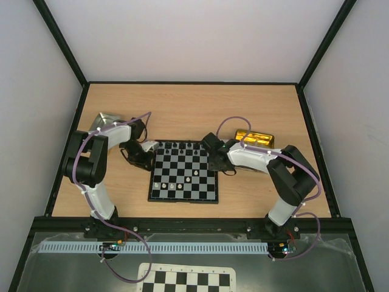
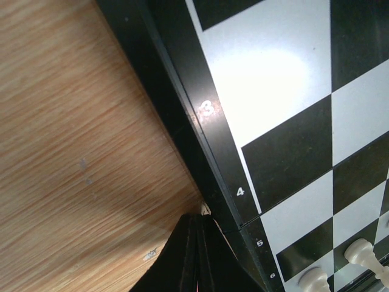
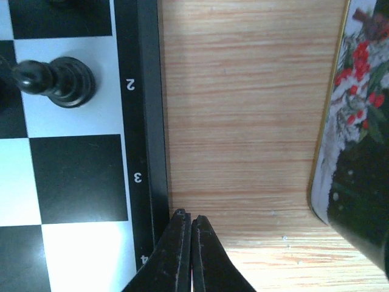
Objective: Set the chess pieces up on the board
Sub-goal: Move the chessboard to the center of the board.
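Both pinched shut: left gripper (image 2: pixel 199 226) just beside the board (image 1: pixel 182 199) at its left frame, right gripper (image 3: pixel 189 224) by its right; white chess pieces (image 1: pixel 172 183) on near rows.

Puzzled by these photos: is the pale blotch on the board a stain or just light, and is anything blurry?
Left wrist view: glare on a white square of the board, and the white pieces look soft. Right wrist view: the black piece is fairly sharp, the tin tray blurred. Top view: evenly lit.
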